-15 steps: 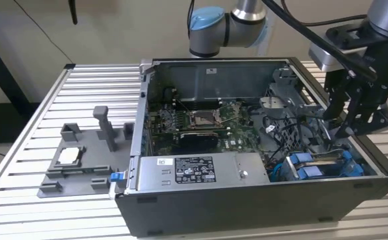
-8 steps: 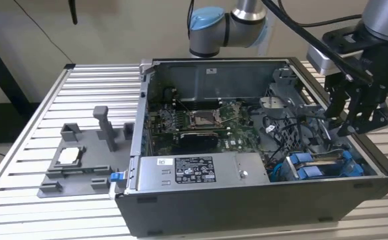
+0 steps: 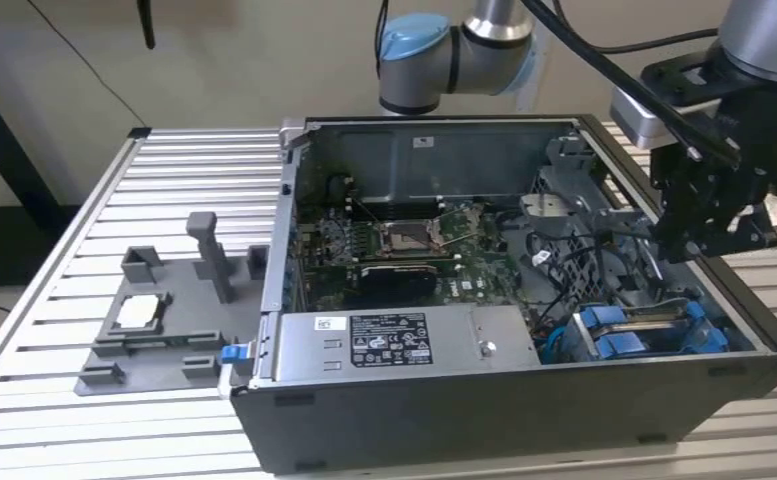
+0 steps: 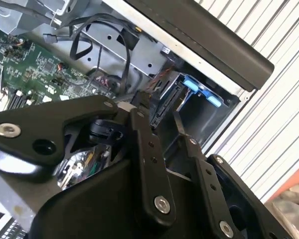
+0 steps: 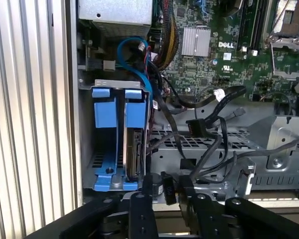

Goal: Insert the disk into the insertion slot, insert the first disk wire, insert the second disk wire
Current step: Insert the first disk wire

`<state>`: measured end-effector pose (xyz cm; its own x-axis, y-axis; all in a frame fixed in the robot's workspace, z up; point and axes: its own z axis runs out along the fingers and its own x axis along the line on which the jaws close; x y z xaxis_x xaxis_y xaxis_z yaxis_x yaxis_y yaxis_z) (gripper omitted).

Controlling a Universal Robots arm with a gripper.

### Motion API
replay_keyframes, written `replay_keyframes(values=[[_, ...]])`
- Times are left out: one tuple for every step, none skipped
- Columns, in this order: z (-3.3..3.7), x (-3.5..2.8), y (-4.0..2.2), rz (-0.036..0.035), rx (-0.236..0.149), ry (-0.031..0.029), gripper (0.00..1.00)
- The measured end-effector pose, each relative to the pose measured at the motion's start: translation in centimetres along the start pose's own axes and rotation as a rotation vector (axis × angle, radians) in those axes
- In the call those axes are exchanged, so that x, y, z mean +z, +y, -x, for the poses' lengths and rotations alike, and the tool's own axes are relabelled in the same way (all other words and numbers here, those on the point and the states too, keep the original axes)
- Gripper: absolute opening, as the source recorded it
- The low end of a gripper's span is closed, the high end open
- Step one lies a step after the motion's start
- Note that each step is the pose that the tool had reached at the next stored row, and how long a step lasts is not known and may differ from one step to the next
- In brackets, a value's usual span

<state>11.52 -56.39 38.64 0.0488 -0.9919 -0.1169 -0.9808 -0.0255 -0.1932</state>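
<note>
The disk (image 5: 132,149) stands on edge in its blue carrier (image 5: 135,107) inside the insertion slot (image 5: 97,160), a dark metal cage at the case's corner. In the exterior view, the disk (image 3: 648,325) sits low at the case's right front, and my gripper (image 3: 682,250) hangs above and just behind it. Both wrist views show my fingers (image 5: 147,185) closing on a small black wire connector (image 5: 164,187) close to the disk's end. That connector (image 4: 164,104) sits between the fingertips (image 4: 141,105), a short way from the blue carrier (image 4: 202,92).
Loose black cables (image 5: 209,127) and a blue cable (image 5: 132,55) lie beside the cage. The motherboard (image 3: 408,245) fills the case's middle. A silver stickered box (image 3: 388,340) sits along the front. A grey fixture (image 3: 161,320) stands on the slatted table on the exterior view's left.
</note>
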Motion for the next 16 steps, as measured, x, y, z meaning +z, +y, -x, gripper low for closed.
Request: replay_keyframes(values=[[0.04, 0.01, 0.0, 0.0, 0.0, 0.0002, 0.31], [0.08, 0.01, 0.0, 0.0001, -0.001, 0.0013, 0.25], [0.1, 0.01, -0.01, 0.0004, -0.002, 0.0044, 0.25], [0.11, 0.02, -0.04, 0.0021, -0.003, 0.0129, 0.2], [0.12, 0.03, -0.1, 0.005, -0.005, 0.0261, 0.19], [0.14, 0.05, -0.2, 0.0089, -0.008, 0.0421, 0.19], [0.14, 0.08, -0.36, 0.0152, -0.01, 0.0553, 0.19], [0.15, 0.12, -0.51, 0.0218, -0.012, 0.0667, 0.19], [0.17, 0.16, -0.67, 0.0283, -0.013, 0.0758, 0.19], [0.16, 0.24, -0.82, 0.0332, -0.013, 0.0779, 0.19], [0.14, 0.31, -0.95, 0.0365, -0.012, 0.0778, 0.19], [0.14, 0.37, -1.06, 0.0416, -0.012, 0.078, 0.19], [0.13, 0.43, -1.18, 0.0494, -0.011, 0.0778, 0.19], [0.12, 0.49, -1.3, 0.0575, -0.01, 0.0776, 0.19], [0.11, 0.54, -1.42, 0.0659, -0.01, 0.0778, 0.19], [0.1, 0.59, -1.55, 0.0749, -0.009, 0.0778, 0.19]])
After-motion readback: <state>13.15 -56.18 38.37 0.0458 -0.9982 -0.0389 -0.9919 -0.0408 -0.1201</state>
